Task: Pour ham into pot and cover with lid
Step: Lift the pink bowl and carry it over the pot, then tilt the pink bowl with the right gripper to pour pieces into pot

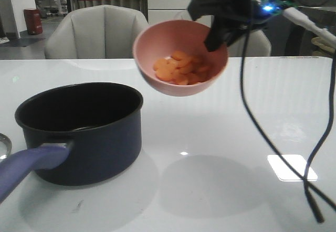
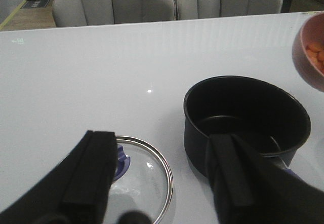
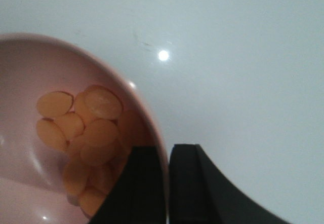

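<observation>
Pot (image 1: 79,132) handle seemingly points toward front-left

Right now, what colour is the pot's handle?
Purple-blue. The pot's handle shows best in the front view.

Overhead light glares on the glossy table (image 1: 220,137); wrist views slightly soft.

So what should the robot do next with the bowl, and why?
Probably carry the pink bowl leftward until it is over the pot. The right gripper pinches its rim, the ham is still inside, and the bowl hangs beside the empty pot, not above it.
</observation>
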### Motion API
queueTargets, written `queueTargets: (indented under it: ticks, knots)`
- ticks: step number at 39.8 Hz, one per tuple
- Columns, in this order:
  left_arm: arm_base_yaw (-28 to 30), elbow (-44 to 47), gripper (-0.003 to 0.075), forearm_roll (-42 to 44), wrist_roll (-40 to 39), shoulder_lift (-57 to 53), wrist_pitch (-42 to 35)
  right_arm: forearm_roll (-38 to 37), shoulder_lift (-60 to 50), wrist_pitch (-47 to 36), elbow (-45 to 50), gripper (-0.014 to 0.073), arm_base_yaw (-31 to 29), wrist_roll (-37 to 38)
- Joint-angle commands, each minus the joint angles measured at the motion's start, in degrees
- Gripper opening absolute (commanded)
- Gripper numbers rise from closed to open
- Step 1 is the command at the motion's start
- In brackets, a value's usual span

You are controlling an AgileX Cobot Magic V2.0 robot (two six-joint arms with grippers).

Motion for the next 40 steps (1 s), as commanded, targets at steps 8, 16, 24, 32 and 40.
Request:
queueTargets:
  ticks: [8, 16, 24, 32, 40]
  knots:
    - [-0.44, -1.50, 0.0428, -0.37, -0.23, 0.68, -4.41, -3.94, -2.73, -22.10, -1.92, 0.0141, 7.43, -0.38]
    - [-0.44, -1.50, 0.0428, -0.37, -0.23, 0.68, -4.30, -8.20, -0.34, -32.55, -1.92, 0.0141, 9.89, -1.58]
    - [-0.44, -1.50, 0.0428, -0.37, -0.23, 0.68, -4.17, -8.54, 3.68, -44.63, -1.88, 0.0141, 12.67, -11.92]
    - [-0.44, -1.50, 0.0428, -0.37, -0.23, 0.68, -4.09, -7.66, 7.89, -60.95, -0.31, 0.0141, 14.79, -21.89]
    - [-0.44, -1.50, 0.0428, -0.46, -0.23, 0.68, -4.03, -5.30, 12.43, -87.41, 5.78, 0.0141, 16.33, -31.38]
